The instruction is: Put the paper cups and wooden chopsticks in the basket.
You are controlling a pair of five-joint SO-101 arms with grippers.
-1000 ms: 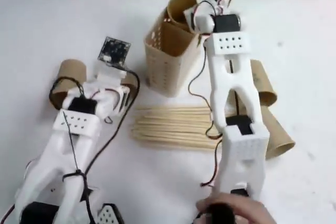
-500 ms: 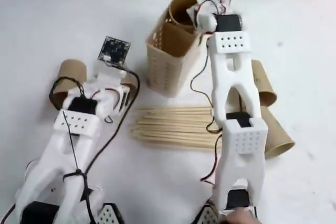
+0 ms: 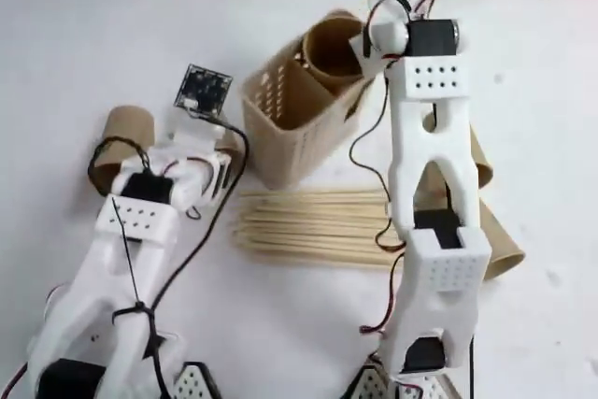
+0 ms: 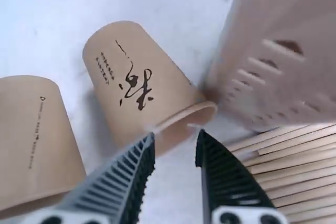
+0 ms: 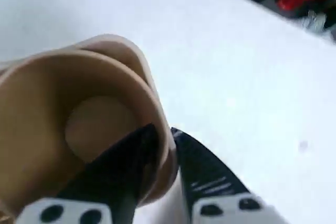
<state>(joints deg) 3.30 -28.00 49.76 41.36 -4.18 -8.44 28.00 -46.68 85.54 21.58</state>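
Here, the right jaws pinch a paper cup [image 5: 79, 108] in the basket [image 3: 290, 128]; the left jaws stand apart by a second cup [image 4: 142, 87].

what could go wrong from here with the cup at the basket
1. The right tool is shut on the paper cup by its rim, at the mouth of the basket. Pulling away before it opens could drag or tip the basket onto the chopsticks.
2. The left tool is open at the rim of a lying cup. Closing there might make it roll off or crumple.
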